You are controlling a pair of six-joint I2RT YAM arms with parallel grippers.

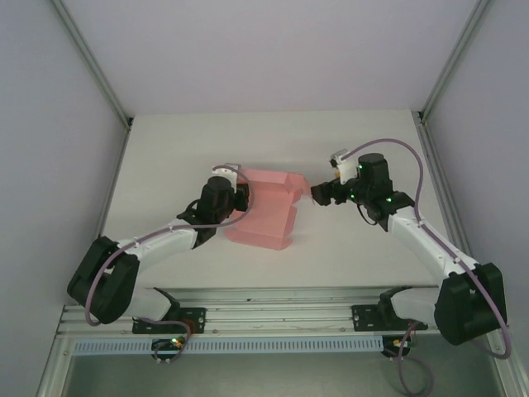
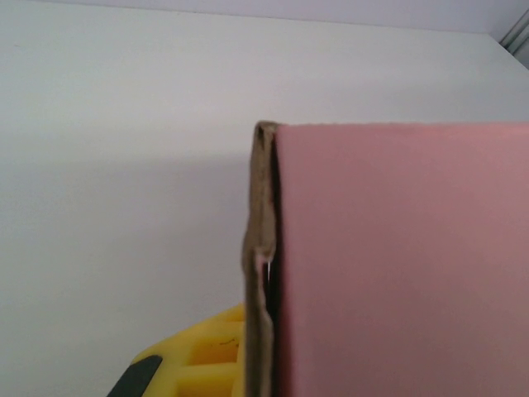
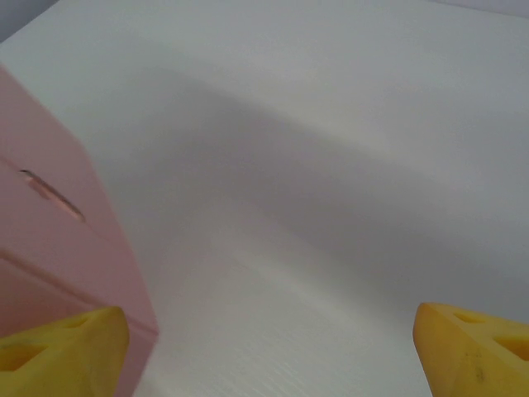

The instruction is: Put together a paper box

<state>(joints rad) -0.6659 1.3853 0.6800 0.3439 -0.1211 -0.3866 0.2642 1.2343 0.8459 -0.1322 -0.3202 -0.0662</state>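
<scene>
— Our left gripper (image 1: 241, 196) pinches the left wall of the paper box (image 1: 269, 211), which is held above the table (image 1: 165, 149).
— We agree. Just right of the box, our right gripper (image 1: 316, 194) gapes wide.

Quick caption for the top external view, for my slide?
Pink paper box held above the white table, left gripper at its left edge, right gripper by its right corner.

**Cropped and Hidden Parts**

Seen from the left wrist, the paper box (image 2: 397, 265) is cut off at right and bottom, and a yellow finger (image 2: 194, 364) of the left gripper (image 1: 241, 193) is partly hidden behind it. From the right wrist it is blurred and cropped at left.
</scene>
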